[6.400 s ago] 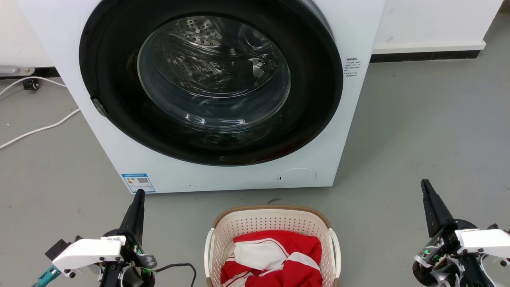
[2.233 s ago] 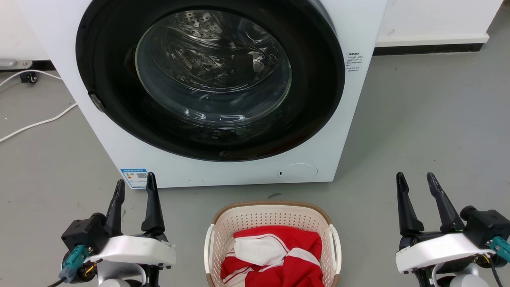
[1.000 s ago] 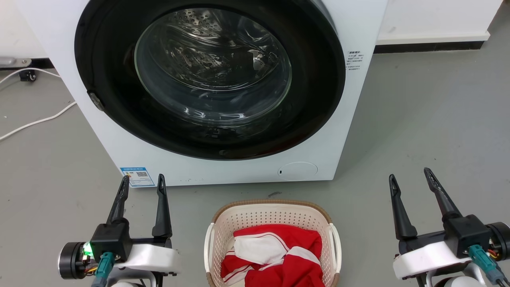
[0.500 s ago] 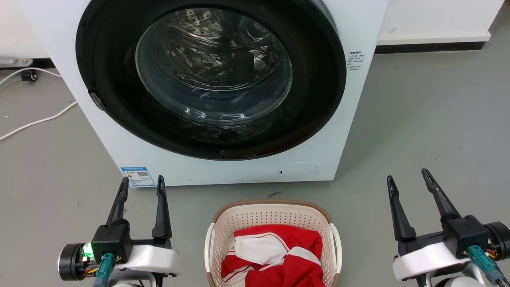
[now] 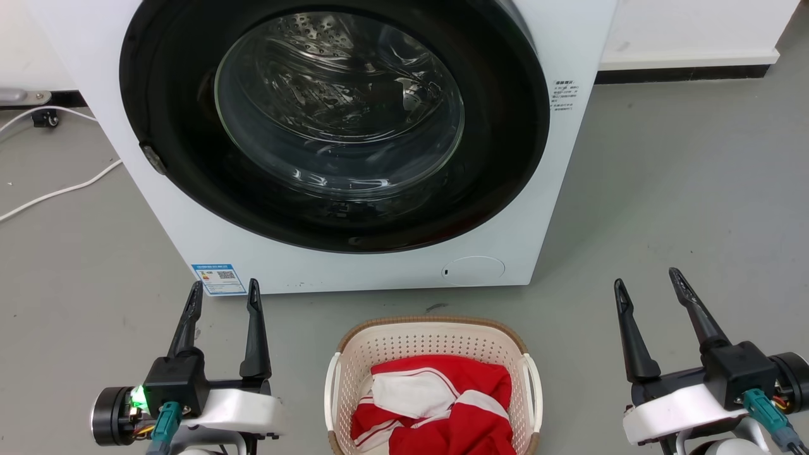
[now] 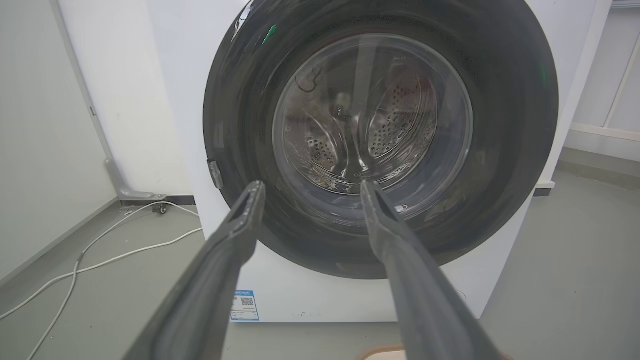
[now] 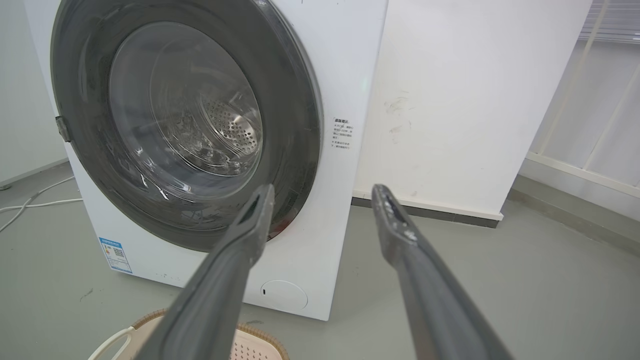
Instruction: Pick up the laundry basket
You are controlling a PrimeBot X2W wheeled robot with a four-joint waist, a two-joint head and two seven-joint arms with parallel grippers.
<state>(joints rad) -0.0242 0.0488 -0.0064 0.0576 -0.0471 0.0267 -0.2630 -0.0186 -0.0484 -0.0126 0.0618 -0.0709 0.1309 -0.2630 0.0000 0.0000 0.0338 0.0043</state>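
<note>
The laundry basket, cream perforated plastic with a brown rim and white loop handles, sits on the floor at the bottom centre of the head view, in front of the washing machine. Red and white cloth lies inside it. My left gripper stands open to the basket's left, apart from it. My right gripper stands open to its right, also apart. Both point toward the machine. A sliver of the basket rim shows in the left wrist view between my open left gripper. The right wrist view shows my open right gripper and the basket corner.
The white washing machine with its shut dark round door stands just behind the basket. A white cable runs over the grey floor at the left. A white wall with a dark skirting is at the back right.
Over the earlier frames both grippers rolled and went from shut to open, then settled. In the last second nothing has visibly moved; the basket stays where it was.
</note>
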